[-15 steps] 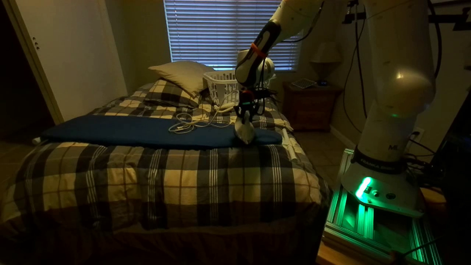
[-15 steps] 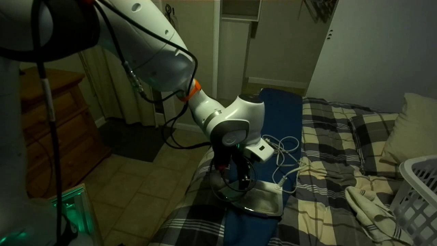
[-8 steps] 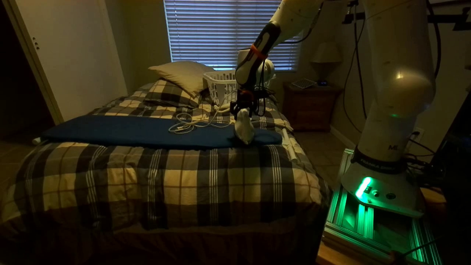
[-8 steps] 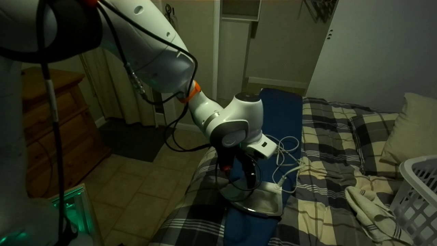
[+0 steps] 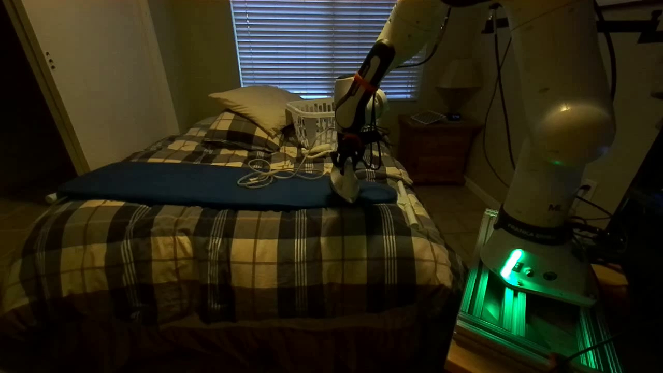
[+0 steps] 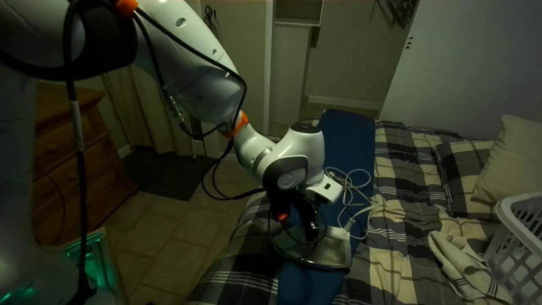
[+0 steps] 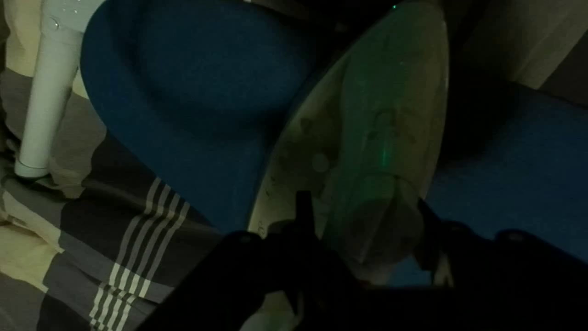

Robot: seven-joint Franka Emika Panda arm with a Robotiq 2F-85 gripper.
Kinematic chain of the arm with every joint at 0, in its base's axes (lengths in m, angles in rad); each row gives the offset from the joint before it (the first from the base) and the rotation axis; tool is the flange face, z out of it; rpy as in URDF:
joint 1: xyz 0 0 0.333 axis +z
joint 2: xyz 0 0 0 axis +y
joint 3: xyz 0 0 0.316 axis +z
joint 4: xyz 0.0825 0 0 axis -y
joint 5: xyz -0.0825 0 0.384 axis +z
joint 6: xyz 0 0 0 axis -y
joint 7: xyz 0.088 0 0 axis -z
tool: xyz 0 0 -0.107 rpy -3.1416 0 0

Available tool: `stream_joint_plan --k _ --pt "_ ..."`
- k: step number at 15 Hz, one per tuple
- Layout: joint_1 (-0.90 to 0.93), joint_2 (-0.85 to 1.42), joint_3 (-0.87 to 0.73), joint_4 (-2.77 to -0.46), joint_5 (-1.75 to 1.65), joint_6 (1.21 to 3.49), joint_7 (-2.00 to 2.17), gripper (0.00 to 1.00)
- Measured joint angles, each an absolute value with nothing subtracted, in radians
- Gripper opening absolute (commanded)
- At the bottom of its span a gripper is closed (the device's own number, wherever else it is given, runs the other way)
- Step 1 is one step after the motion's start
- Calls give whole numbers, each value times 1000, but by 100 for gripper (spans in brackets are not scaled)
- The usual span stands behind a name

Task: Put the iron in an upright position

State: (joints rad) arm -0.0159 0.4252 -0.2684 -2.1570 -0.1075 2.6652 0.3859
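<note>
Iron (image 7: 390, 115): pale, resting base down on the blue worktop (image 5: 155, 181), directly below the jaws.
Nose (image 7: 413, 32): directed away from the jaws, toward the top of the wrist view; in an exterior view, toward the near end of the bed (image 5: 248, 248).
Long axis: from nose to broad heel (image 6: 344, 248), passing beneath the jaws and lying across the length of the worktop.
Jaws: fingers (image 7: 304, 211) apart, one on either side of the iron's dark, rounded upper part in the wrist view; whether they are clenched on it or released around it cannot be told.
Change since half a second ago: jaws slightly lower in both exterior views; iron in nearly the same place on the worktop; loops of the cord (image 6: 349, 224) unchanged.
Cord: pale, joined to the heel just right of the jaws in an exterior view, its loops farther up and to the right.
Basket (image 6: 510, 220): white, well apart from the jaws, to their right in an exterior view, with a striped towel (image 6: 463, 267) just beside it.
Pale pillow (image 5: 259, 106): leaning on a checked pillow (image 5: 241, 133), both behind and left of the jaws in an exterior view.
Count: iron, one; cord, one; worktop, one; bed, one; basket, one; towel, one; pillows, two.
</note>
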Motion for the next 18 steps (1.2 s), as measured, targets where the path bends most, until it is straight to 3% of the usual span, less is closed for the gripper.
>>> stream_joint_plan --k 3,6,18 --pt "-15 426 -275 -2152 -106 2624 393 6" --pt "-26 426 -270 -2137 -75 2538 393 0" --pt "-145 454 -212 -1964 249 2172 405 0"
